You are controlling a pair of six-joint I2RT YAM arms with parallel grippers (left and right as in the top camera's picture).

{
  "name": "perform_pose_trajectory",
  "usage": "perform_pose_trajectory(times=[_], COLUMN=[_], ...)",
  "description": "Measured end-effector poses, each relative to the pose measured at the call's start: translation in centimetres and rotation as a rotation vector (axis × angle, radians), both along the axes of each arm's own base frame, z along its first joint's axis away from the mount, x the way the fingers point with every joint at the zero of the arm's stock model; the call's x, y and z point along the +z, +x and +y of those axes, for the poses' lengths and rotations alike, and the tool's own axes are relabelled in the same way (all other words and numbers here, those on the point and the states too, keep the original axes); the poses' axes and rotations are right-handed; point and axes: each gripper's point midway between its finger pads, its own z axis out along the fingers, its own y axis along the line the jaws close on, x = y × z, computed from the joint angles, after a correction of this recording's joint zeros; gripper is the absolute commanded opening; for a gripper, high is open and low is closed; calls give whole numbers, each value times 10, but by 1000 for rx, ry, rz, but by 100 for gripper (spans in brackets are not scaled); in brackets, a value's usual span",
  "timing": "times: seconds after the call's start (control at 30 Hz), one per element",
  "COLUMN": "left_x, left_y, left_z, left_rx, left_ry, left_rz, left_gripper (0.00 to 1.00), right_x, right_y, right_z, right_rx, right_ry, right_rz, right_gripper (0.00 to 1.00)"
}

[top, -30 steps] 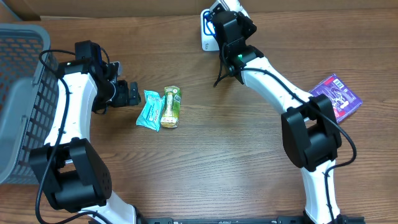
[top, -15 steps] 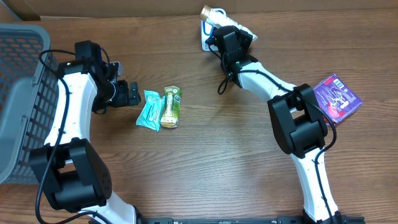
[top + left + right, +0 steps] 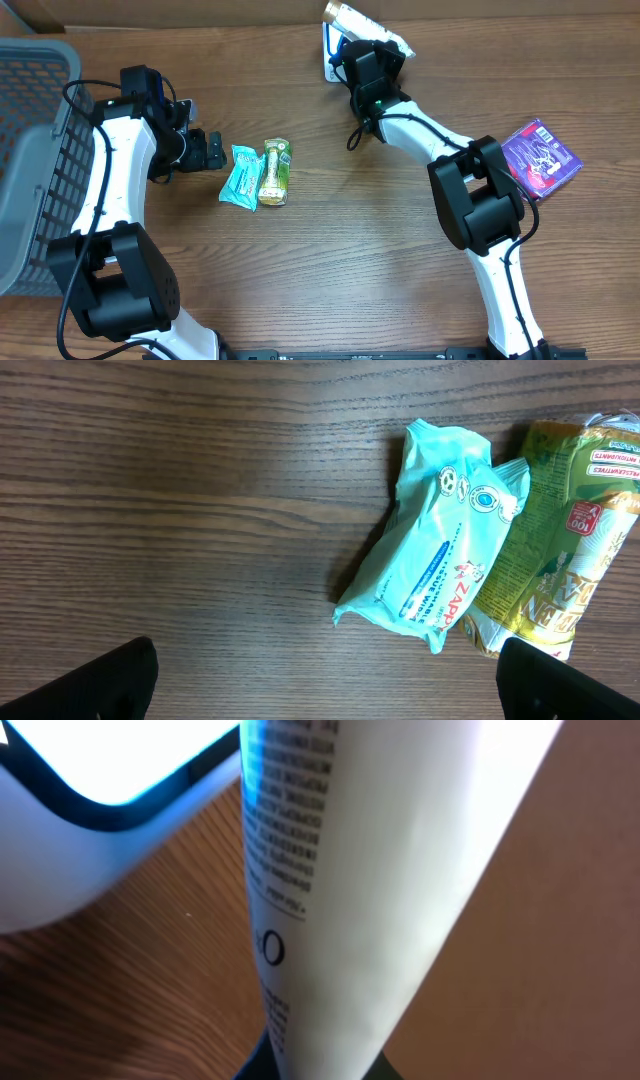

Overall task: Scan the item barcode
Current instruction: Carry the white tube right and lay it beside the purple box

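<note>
Right hand (image 3: 365, 52), tube (image 3: 346, 14) in grip, by scanner (image 3: 329, 64)

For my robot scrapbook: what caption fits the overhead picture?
Right gripper holds white tube by the scanner; open left gripper hovers beside teal packet and green packet.

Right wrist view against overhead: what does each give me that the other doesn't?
Only right wrist: the small black print running down the white tube, and the bright blue-white glow on the scanner beside it.
Only overhead: the tube's gold cap, the teal packet and yellow-green packet lying side by side, the purple package and the grey basket.
Both: the tube close to the scanner, over the wooden table.
</note>
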Motion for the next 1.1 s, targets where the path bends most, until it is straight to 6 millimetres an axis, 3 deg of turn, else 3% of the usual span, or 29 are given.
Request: perform_pose_trajectory(times=[0.13, 0.2, 0.3, 0.33, 0.43, 0.53, 0.6, 0.67, 0.73, 0.83, 0.97, 1.03, 1.1], left_x=[0, 0, 0, 0, 0, 0, 0, 0, 0, 0, 0, 0, 0], left_y=[0, 0, 0, 0, 0, 0, 0, 0, 0, 0, 0, 0, 0], left_z=[0, 0, 0, 0, 0, 0, 0, 0, 0, 0, 0, 0, 0], left_rx=[0, 0, 0, 0, 0, 0, 0, 0, 0, 0, 0, 0, 0], left_ry=[0, 0, 0, 0, 0, 0, 0, 0, 0, 0, 0, 1, 0], left_rz=[0, 0, 0, 0, 0, 0, 0, 0, 0, 0, 0, -1, 0], left_gripper=[100, 100, 99, 100, 99, 100, 100, 100, 99, 100, 100, 100, 100], right_x=[-3, 8, 51, 79, 137, 187, 201, 191, 163, 93, 5, -24, -41], right_y=[-19, -34, -69, -87, -129, -167, -181, -184, -180, -171, -178, -185, -188], right_z=[13, 23, 38, 44, 48, 31, 2, -36, -64, -97, -110, -114, -120], right_rx=[-5, -5, 4, 17, 15, -76, -226, -444, -628, -868, -1039, -1088, -1120], right_ry=[30, 67, 173, 263, 516, 847, 1047, 1189, 1254, 1281, 1273, 1293, 1322], right_rz=[58, 86, 122, 129, 142, 149, 149, 139, 132, 138, 190, 194, 178], right_gripper=[4, 4, 4, 4, 4, 4, 4, 4, 4, 4, 4, 4, 4])
